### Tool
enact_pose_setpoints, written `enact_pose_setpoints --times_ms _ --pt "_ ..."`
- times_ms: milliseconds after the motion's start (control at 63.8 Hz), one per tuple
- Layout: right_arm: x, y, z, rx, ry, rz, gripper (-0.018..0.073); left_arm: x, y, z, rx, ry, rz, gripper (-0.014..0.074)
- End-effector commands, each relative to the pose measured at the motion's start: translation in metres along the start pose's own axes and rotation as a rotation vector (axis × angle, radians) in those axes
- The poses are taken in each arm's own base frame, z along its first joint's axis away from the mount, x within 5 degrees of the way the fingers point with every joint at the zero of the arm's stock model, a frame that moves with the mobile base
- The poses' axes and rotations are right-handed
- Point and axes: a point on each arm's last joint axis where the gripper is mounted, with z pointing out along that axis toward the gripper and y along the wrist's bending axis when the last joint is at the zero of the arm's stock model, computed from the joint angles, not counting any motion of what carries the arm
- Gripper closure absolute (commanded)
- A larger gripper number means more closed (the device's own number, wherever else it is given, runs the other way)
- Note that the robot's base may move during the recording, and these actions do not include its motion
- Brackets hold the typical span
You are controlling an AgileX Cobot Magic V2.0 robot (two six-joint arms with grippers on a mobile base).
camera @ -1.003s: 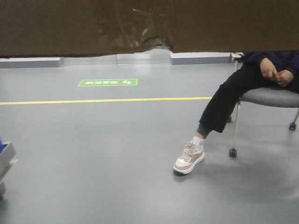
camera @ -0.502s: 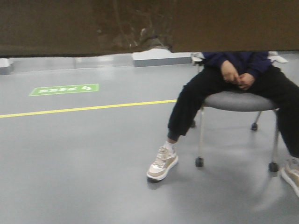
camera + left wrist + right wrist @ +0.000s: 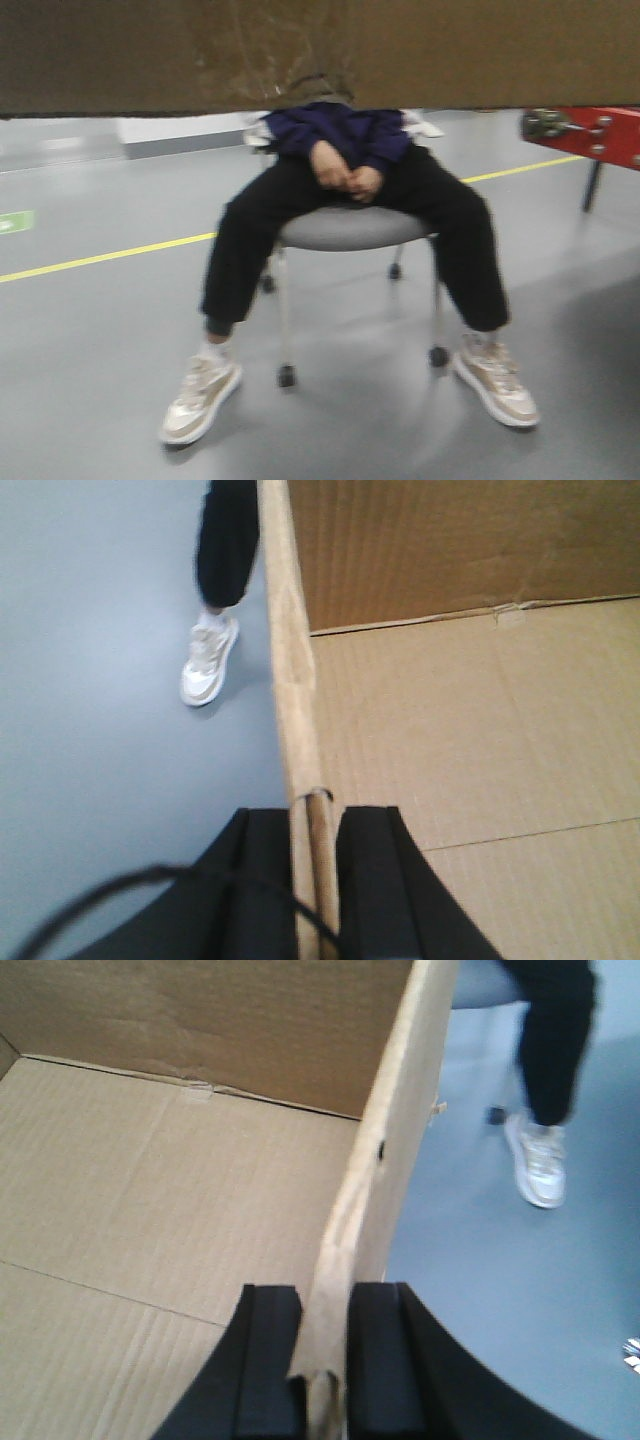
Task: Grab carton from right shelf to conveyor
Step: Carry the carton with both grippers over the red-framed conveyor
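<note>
Tan carton is held at two walls: left gripper and right gripper each clench one.

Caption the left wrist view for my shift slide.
Left end effector clamped on the box wall, grey floor and a sneaker beyond.

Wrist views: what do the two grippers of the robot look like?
Both the left gripper and the right gripper have two flat, matte black fingers with squared tips and no visible markings. A thin black cable loops beside the left one.
</note>
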Motion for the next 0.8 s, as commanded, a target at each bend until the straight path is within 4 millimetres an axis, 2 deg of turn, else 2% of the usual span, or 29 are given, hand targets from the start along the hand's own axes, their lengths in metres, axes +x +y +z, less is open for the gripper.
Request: enact_pose_setpoints --times_ms 0,784 --pt "-0.0042 0.0016 -0.0065 -0.033 -0.068 -0.003 0.0628 -0.0044 -0.0017 -0.0032 0.017 -0.045 -0.002 0.0614" --pt "-0.0038 0.0033 -0.0066 -0.052 -0.063 0.005 0.0628 -0.005 -0.0004 -0.0033 0.004 -0.051 0.003 0.0614"
